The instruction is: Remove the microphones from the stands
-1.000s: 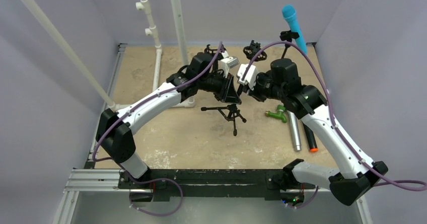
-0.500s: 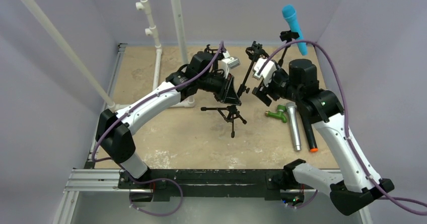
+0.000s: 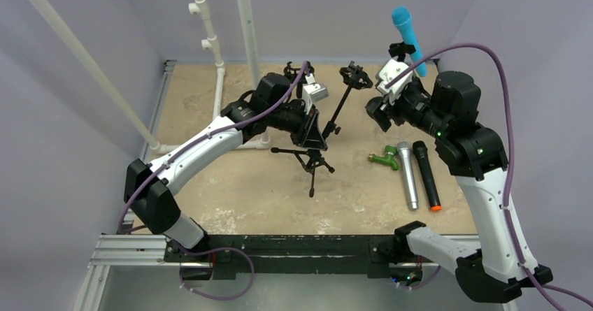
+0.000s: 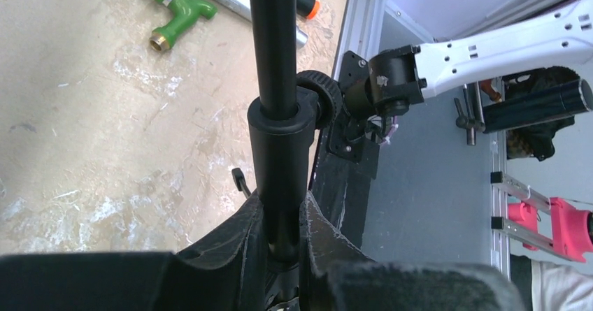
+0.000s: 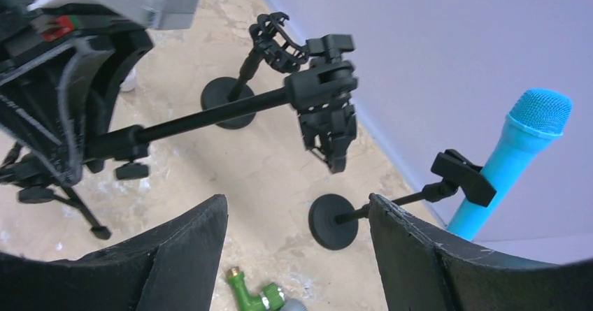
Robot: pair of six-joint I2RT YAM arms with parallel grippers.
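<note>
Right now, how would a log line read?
left fingers: shut on tripod stand | right fingers: open, empty | blue microphone: held in clip

Table point(image 3: 231, 185): tan top, scuffed, pale patches nr front edge. On my R side, two mics flat, side by side, approx parallel: silver mic point(image 3: 408, 182), black mic point(image 3: 427, 178) w/ orange tail end. Green tap fitting point(image 3: 384, 159) just L of silver mic's head. Centre: tripod stand point(image 3: 311, 163), legs spread; can't tell if all feet are down. Far side: first round stand base point(image 5: 217, 94), second round stand base point(image 5: 329, 227), well apart. White pipe foot point(image 3: 260, 142) L of centre.
</note>
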